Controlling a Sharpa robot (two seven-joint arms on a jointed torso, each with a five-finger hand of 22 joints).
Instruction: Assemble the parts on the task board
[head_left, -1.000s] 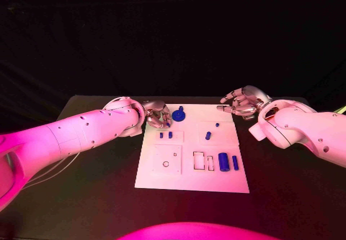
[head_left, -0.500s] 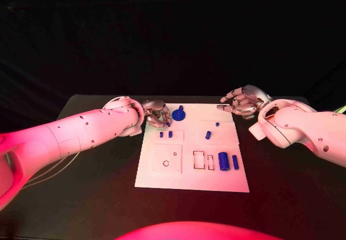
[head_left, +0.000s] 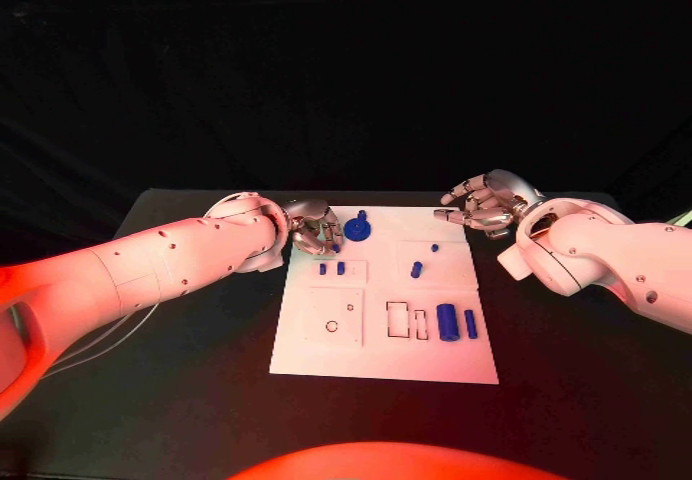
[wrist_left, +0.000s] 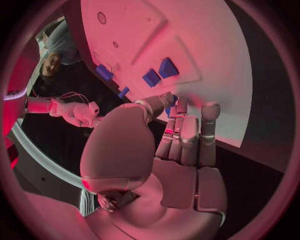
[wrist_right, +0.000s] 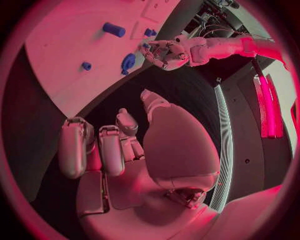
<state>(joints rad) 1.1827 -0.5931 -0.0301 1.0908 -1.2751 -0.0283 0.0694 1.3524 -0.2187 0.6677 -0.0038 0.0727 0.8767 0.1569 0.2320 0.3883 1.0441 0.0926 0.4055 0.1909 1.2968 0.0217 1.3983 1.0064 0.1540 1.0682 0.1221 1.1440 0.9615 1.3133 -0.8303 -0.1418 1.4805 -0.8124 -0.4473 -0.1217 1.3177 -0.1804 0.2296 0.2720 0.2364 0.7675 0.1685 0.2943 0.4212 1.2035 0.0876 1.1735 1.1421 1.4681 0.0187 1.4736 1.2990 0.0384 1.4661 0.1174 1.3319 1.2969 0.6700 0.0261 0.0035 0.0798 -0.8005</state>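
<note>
In the head view the left hand (head_left: 313, 230) sits at the upper left corner of the task board (head_left: 387, 355), its arm reaching in from the frame's lower left. Its fingers are curled downward with the tips over the board, well inside its edge; the left wrist view shows a fingertip (wrist_left: 167, 98) right against a small blue piece (wrist_left: 169, 103), but whether it is pinched I cannot tell. The right hand (head_left: 488, 203) hangs just off the board's upper right corner, fingers loosely curled and apart, holding nothing, above bare black table (head_left: 577, 380).

The board lies as a long white plate in the frame's centre, long axis running from near to far. Close to the left hand, a round blue part (head_left: 356, 231) with a stub pointing toward the far edge lies at the top. Below it two short blue pegs (head_left: 332, 269) stand side by side. A slanted peg (head_left: 415, 270) lies mid-board. At the lower right, two blue cylinders (head_left: 456, 323) lie parallel to the board's long axis.
</note>
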